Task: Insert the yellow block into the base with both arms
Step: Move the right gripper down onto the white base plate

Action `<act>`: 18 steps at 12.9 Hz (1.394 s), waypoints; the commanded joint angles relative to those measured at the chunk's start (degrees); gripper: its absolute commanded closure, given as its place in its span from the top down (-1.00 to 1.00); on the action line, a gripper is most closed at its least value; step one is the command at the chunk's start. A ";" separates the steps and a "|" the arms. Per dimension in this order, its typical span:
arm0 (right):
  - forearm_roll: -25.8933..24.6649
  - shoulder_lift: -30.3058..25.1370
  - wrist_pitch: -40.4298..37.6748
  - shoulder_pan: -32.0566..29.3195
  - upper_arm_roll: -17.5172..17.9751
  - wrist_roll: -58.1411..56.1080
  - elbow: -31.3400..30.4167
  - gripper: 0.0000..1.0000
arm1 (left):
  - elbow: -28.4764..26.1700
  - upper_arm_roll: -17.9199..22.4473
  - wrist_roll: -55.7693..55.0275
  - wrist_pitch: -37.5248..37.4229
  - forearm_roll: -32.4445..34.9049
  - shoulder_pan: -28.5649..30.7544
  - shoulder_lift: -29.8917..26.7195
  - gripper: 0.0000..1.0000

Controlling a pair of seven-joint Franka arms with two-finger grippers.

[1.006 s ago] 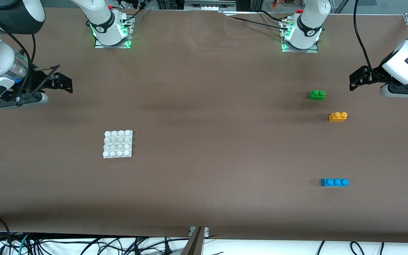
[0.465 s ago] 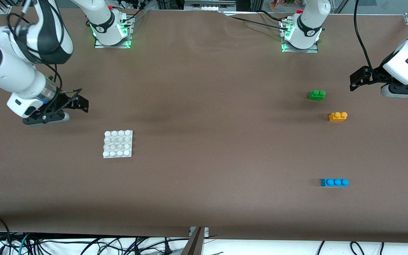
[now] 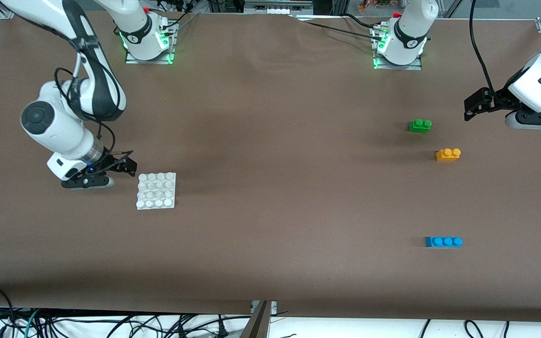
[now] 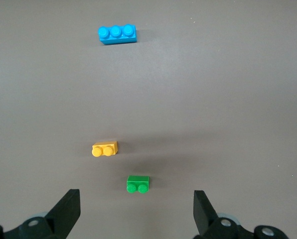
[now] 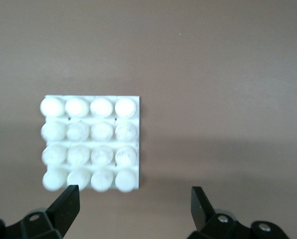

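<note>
The yellow block (image 3: pixel 448 154) lies on the table toward the left arm's end, also in the left wrist view (image 4: pixel 104 149). The white base (image 3: pixel 156 190) lies toward the right arm's end and shows left of the middle in the right wrist view (image 5: pixel 90 144). My right gripper (image 3: pixel 127 166) is open and empty, still well above the table just beside the base's edge (image 5: pixel 133 209). My left gripper (image 3: pixel 473 106) is open and empty, over bare table beside the green brick, apart from the yellow block (image 4: pixel 136 214).
A green two-stud brick (image 3: pixel 420 126) lies just farther from the front camera than the yellow block (image 4: pixel 138 184). A blue three-stud brick (image 3: pixel 443 241) lies nearer the front camera (image 4: pixel 117 34). Cables hang at the table's front edge.
My right arm has swung in from the table's end and come down beside the base. The left arm and all the bricks have stayed put.
</note>
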 commanded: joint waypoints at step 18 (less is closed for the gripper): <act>2.77 13.20 14.77 -0.62 2.92 4.47 2.15 0.57 | 4.53 -0.19 -0.33 -2.07 -0.63 0.42 2.81 1.00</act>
